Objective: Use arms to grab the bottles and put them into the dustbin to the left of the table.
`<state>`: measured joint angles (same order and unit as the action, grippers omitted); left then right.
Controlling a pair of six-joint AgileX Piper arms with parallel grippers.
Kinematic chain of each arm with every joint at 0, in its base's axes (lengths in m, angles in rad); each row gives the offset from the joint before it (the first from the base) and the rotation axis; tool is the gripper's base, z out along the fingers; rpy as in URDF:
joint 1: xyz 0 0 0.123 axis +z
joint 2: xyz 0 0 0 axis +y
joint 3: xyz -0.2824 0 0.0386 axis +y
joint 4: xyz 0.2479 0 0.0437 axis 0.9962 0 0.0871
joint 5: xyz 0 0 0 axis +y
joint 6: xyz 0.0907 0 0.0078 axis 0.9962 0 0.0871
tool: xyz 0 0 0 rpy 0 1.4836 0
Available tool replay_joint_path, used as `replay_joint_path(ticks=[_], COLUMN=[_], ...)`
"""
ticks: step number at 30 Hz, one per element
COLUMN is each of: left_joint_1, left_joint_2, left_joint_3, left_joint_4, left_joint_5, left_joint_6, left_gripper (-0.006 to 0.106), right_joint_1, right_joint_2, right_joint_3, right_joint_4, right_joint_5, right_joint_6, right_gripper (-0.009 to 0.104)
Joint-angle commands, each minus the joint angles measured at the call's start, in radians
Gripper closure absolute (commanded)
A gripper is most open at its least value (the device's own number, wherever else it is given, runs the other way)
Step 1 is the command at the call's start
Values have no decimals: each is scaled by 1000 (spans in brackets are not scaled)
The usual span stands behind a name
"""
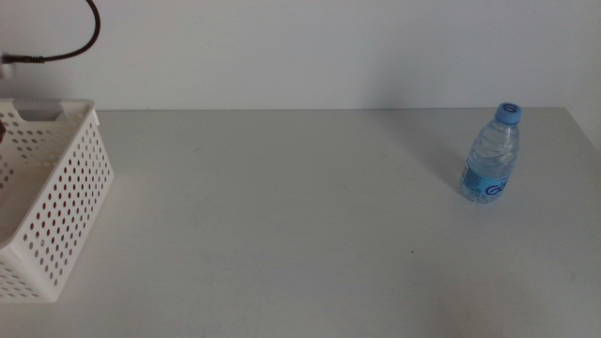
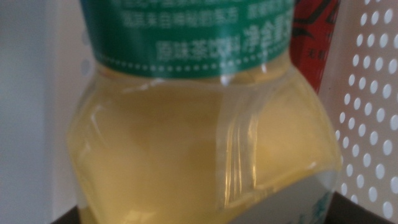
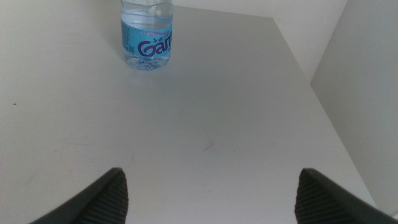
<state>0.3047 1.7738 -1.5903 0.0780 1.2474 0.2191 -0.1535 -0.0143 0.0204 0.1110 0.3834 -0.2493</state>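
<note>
The yellow tea bottle (image 2: 199, 143), with a green label, fills the left wrist view. Slivers of my left gripper's dark jaws press against its sides at the lower corners. Behind it stand a red can (image 2: 314, 43) and the dustbin's perforated white wall (image 2: 373, 93). In the middle view the dustbin (image 1: 56, 197) sits at the table's left edge, and the left arm is out of sight beyond it. The clear water bottle (image 1: 490, 155) with a blue cap stands upright at the far right. My right gripper (image 3: 211, 193) is open and empty, well short of that bottle (image 3: 146, 34).
The pale table (image 1: 282, 207) stretches bare between the dustbin and the water bottle. Its right edge (image 3: 323, 118) runs a few bottle widths from the water bottle. A black cable (image 1: 75, 42) hangs above the dustbin against the white wall.
</note>
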Motion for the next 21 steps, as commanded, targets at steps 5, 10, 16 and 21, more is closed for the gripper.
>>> replay_joint_path(ticks=[5, 10, 16, 21], left_joint_1=[0, -1, -1, -5], left_joint_2=[-2, 34, 70, 86], left_joint_3=[5, 6, 6, 5], left_joint_4=[19, 37, 33, 24], left_joint_5=[10, -12, -8, -20], left_joint_6=[-8, -12, -19, -13], left_gripper=[102, 101, 81, 38], right_joint_1=[-3, -3, -3, -3], right_joint_2=[-21, -21, -21, -21], right_joint_3=[-1, -1, -1, -1], right_joint_4=[-5, -5, -5, -5], right_joint_5=[-63, -63, -63, -62], right_joint_6=[-8, -8, -8, -8], right_gripper=[1, 1, 1, 1])
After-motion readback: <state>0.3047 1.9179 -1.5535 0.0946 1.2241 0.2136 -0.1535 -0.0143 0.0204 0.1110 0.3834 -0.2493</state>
